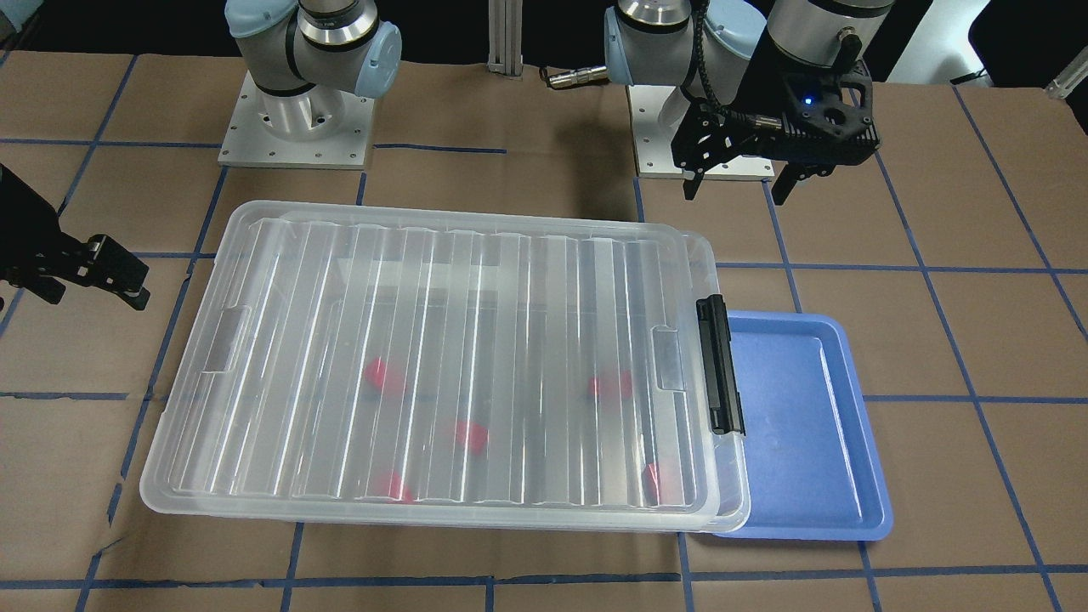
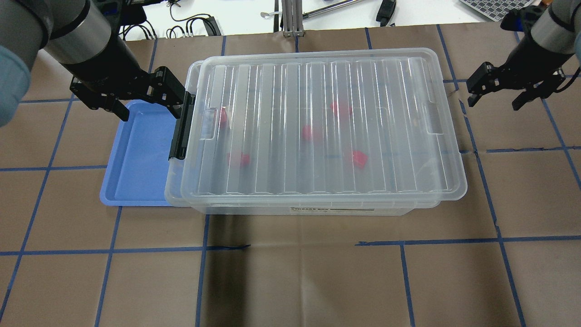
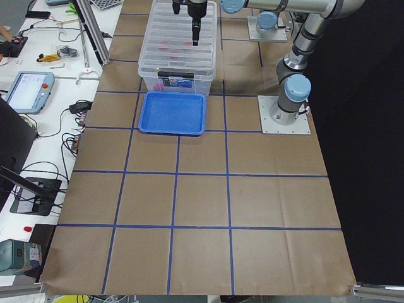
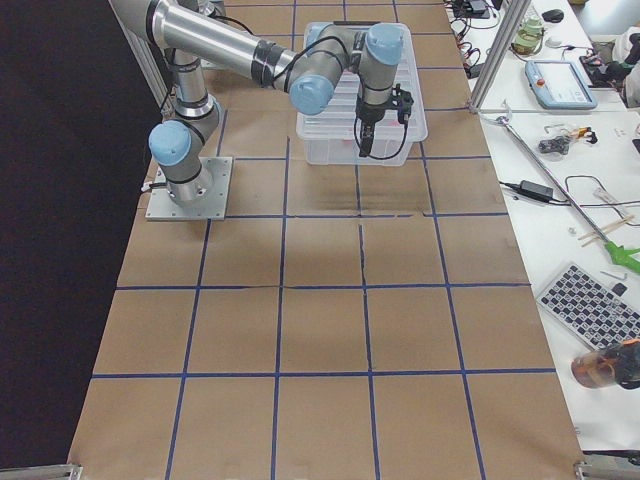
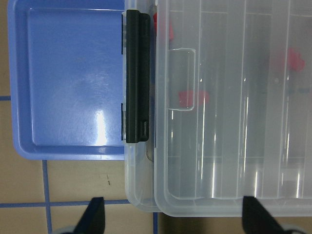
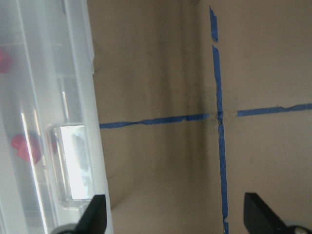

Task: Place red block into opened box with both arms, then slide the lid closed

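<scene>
Both my pincers hang apart at either short end of the box (image 2: 317, 210), each spread wide with nothing between its fingers: the left pincer (image 2: 150, 109) above the black latch bar (image 2: 180, 127), the right pincer (image 2: 494, 103) over bare counter (image 2: 295, 272) just beyond the far end. Five red blocks (image 2: 358, 159) lie scattered on the box floor, seen through the lid (image 2: 281, 91), which rests on top but sits slightly toward my right, leaving a thin strip of box rim uncovered at the latch end. The lid looks light, thin and slick, likely to flex if pinched mid-span and to skate under a flat push, so I judge the firmest purchase to be its short-end lip beside the small tab (image 2: 435, 117), pressing along the ribbed length toward the latch. The box seems light enough to shift with it and may want bracing at the latch end. Room is generous on my right side; on my left the blue tray (image 2: 136, 159) lies close against the latch end, crowding a low approach there.
</scene>
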Available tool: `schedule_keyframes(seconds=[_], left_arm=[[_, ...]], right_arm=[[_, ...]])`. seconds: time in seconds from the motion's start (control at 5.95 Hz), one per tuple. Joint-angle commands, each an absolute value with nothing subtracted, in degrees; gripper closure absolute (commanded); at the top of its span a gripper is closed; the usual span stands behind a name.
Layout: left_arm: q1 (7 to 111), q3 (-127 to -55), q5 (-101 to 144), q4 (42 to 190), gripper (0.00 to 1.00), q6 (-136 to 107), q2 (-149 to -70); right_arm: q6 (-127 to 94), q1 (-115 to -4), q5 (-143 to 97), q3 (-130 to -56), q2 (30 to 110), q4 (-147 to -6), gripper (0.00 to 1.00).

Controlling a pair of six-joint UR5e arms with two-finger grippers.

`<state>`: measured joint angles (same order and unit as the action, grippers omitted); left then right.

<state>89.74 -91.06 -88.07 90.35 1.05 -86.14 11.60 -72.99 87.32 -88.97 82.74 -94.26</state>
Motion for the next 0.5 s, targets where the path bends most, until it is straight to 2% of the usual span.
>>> schedule_keyframes(seconds=[0.0, 0.34], left_arm=[[89.65, -91.05, -88.07, 90.35, 0.02, 1.05, -86.13], [89.65, -91.05, -88.07, 90.35, 0.02, 1.05, -86.13]], right_arm=[[3.66, -79.42, 87.63, -80.29, 82.62, -84.96, 0.00], [-2.25, -85.75, 87.63, -76.82, 82.53, -80.25, 0.00]])
